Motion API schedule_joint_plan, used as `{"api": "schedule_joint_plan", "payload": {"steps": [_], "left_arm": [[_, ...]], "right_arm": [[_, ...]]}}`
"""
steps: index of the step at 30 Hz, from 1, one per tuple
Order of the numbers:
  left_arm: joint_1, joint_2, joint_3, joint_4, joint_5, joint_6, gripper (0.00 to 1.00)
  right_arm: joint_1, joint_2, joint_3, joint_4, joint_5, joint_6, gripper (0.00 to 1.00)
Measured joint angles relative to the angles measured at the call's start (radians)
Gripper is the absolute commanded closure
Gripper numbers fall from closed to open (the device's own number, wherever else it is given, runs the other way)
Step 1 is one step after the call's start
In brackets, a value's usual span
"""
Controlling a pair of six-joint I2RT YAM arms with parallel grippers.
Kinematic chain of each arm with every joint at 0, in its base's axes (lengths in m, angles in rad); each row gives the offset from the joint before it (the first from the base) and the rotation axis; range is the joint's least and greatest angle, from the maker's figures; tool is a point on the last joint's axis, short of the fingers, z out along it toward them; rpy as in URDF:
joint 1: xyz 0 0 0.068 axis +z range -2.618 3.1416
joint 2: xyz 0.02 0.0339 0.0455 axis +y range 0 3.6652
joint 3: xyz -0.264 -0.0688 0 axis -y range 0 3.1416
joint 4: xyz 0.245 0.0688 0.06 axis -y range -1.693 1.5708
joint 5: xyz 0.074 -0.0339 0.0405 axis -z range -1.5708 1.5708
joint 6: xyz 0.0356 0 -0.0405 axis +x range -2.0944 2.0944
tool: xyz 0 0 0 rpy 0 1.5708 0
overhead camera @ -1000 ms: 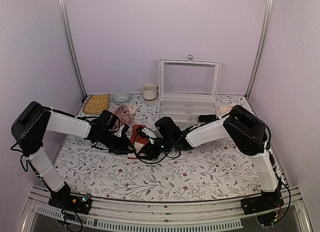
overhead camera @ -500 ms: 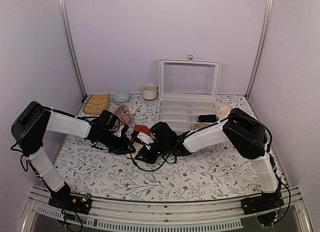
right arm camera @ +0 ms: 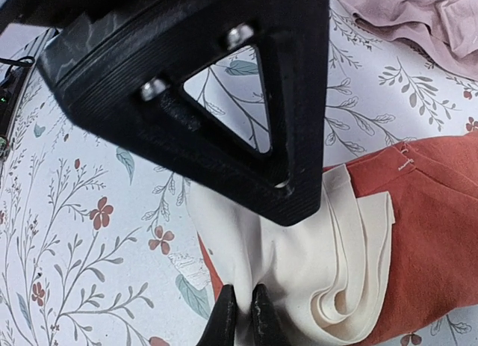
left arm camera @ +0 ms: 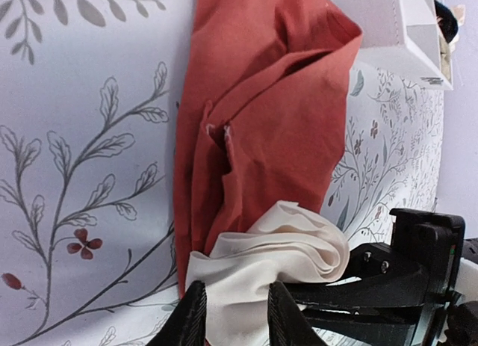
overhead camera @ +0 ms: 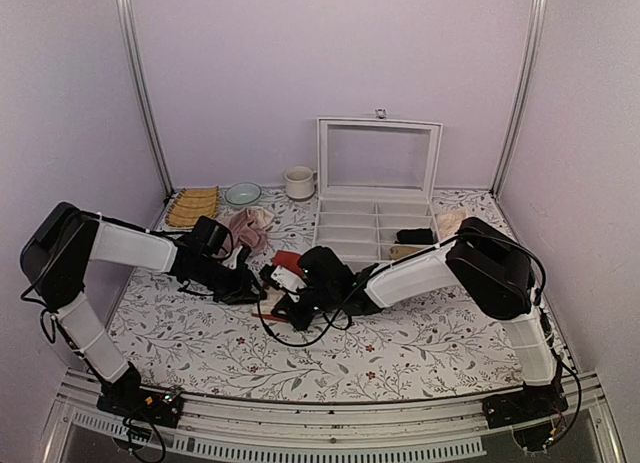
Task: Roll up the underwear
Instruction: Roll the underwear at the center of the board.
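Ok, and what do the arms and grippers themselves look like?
Left arm and right arm: white shells between bulky black joints, with loose black cables hanging near the wrists. Left gripper and right gripper: all black, with slim fingers.

I see red-orange underwear with a cream waistband, a white table cover printed with grey leafy sprigs and small red flowers, and a dusty-pink cloth.
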Motion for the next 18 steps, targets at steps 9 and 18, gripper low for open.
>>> {"api": "schedule_joint_plan", "payload": {"steps": [9, 18], "left_arm": [[0.011, -0.006, 0.0, 0.0, 0.001, -0.004, 0.71], [0.013, -0.019, 0.0, 0.0, 0.002, -0.015, 0.73]], "right_arm": [[-0.037, -0.003, -0.005, -0.024, -0.157, 0.087, 1.0], [-0.103, -0.003, 0.008, -0.093, -0.323, 0.241, 1.0]]}}
